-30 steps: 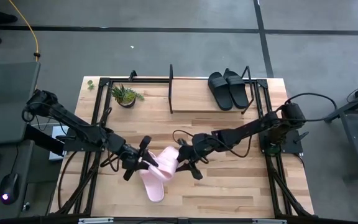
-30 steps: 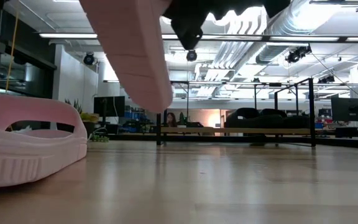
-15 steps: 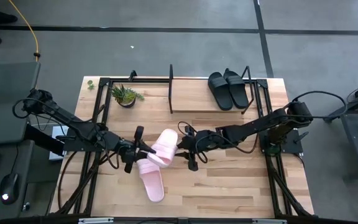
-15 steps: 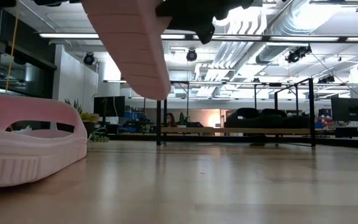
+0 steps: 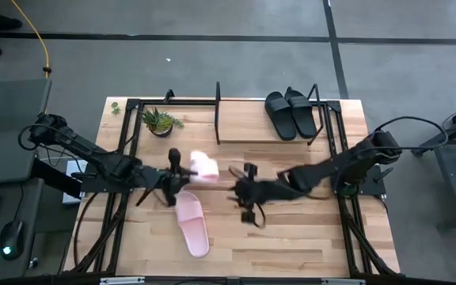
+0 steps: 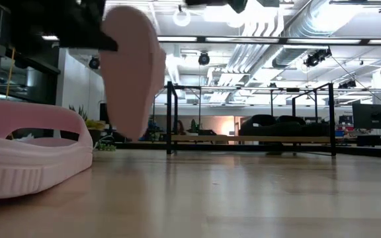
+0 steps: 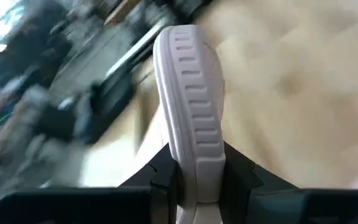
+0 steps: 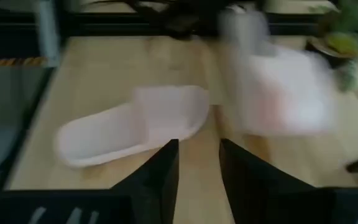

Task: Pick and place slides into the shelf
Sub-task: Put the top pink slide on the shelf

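Note:
One pale pink slide [image 5: 205, 165] is held up off the table by my left gripper [image 5: 182, 172], which is shut on it. In the low view this slide [image 6: 132, 73] stands on end in the air. The other pink slide [image 5: 192, 226] lies flat on its sole on the tabletop, near the front. My right gripper [image 5: 240, 192] is open just to the right of the held slide and touches nothing. Two black slides [image 5: 291, 113] sit side by side on the right part of the shelf [image 5: 244, 123]. My left gripper pinches one end of the pink slide's sole [image 7: 194, 168] between its two fingers, one on each flat face, with the ribbed side wall turned to the wrist camera. The fingers come in about level from the table's left. The slide is lifted clear and stands on edge.
A small potted plant [image 5: 161, 121] stands on the tabletop, left of the shelf. Black rods [image 5: 218, 123] of the shelf rise at its two ends. Bare board lies between the plant and the black slides. The lying pink slide [image 8: 135, 124] is close under both grippers.
The pink slide has passed from between both grippers to the left one alone. My left gripper has carried it toward the far edge, and it has turned from lying slantwise to standing on edge. My right gripper has drawn back a little toward the right.

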Controlling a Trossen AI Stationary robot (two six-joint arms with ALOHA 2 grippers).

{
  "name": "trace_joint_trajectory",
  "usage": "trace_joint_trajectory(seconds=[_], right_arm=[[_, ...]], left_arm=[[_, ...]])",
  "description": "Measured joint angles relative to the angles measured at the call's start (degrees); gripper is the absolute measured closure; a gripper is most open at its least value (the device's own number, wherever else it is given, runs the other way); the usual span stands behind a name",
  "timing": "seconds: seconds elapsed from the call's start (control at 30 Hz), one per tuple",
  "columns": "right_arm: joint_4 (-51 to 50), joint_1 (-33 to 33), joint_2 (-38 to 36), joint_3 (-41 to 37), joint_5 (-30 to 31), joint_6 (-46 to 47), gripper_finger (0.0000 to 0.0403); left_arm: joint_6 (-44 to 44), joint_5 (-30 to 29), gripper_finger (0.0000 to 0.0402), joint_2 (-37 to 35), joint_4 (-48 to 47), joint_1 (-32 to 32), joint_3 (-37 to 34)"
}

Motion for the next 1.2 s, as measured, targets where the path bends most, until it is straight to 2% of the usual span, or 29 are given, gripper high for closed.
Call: trace_joint_trajectory(seconds=[0.1, 0.17, 0.43, 0.8, 0.97, 1.2], right_arm=[[0.8, 1.9, 0.1, 0.9, 2.1, -1.0, 0.0297], [3.0, 2.7, 0.1, 0.9, 4.4, -2.5, 0.0297], [3.7, 3.9, 0.4, 0.9, 8.5, -3.9, 0.0297], [4.1, 3.1, 2.8, 0.8, 14.2, -12.5, 0.0292], [5.0, 2.8, 2.8, 0.8, 14.3, -14.9, 0.0263], [8.8, 2.8, 2.8, 0.8, 14.1, -17.9, 0.0197]], left_arm=[[-0.1, -6.2, 0.0341, -0.3, -0.4, -0.3, 0.4], [-0.8, -7.3, 0.0343, -0.2, -2.8, -0.3, 0.3], [-0.4, -8.2, 0.0343, -0.2, -1.3, -0.4, 0.3], [-0.3, -8.2, 0.0343, -0.3, 0.0, -0.4, 0.3], [-0.4, -5.4, 0.0342, 0.1, 2.7, -0.5, 0.3], [1.0, -3.4, 0.0342, 3.2, 6.7, -0.5, 0.4]])
